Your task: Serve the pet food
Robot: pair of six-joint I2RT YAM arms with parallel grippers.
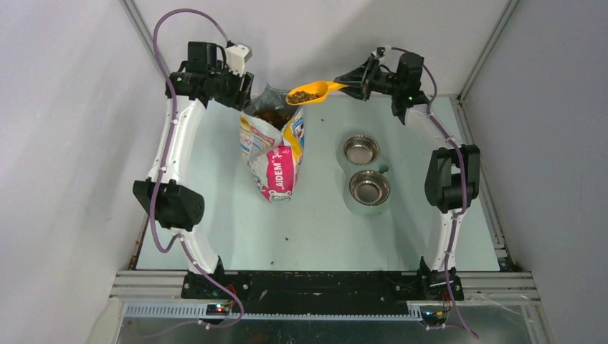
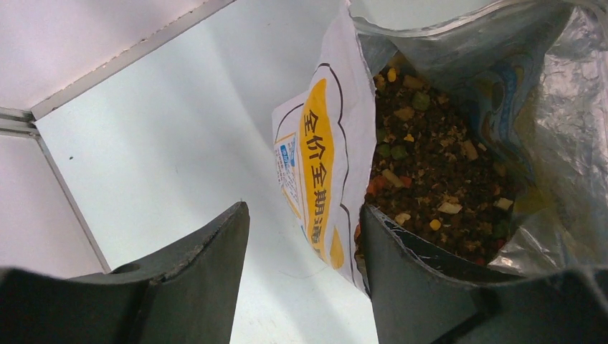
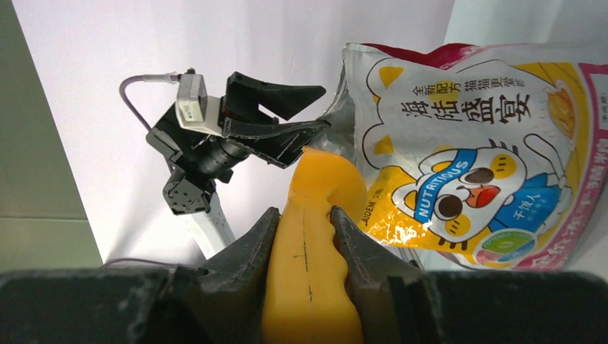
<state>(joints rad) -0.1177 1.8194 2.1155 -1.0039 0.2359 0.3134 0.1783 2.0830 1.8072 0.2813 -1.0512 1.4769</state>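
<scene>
- Above the table [image 1: 215, 215], top view: the right gripper [image 1: 353, 80] is clamped on the handle of a yellow scoop [image 1: 315, 91] heaped with pet food [image 1: 302, 95]. The scoop hangs just right of the open mouth of the upright pet food bag [image 1: 276, 161]. The left gripper [image 1: 242, 89] sits at the bag's left rim, and two steel bowls [image 1: 361, 150] stand to the bag's right.
- Left wrist view: the left gripper's jaws stand spread and unclenched. One finger [image 2: 208, 272] is outside the bag's printed wall, the other at its rim. More pet food fills the bag.
- Right wrist view: both fingers pinch the scoop's handle, beside the bag's cartoon-cat front.
</scene>
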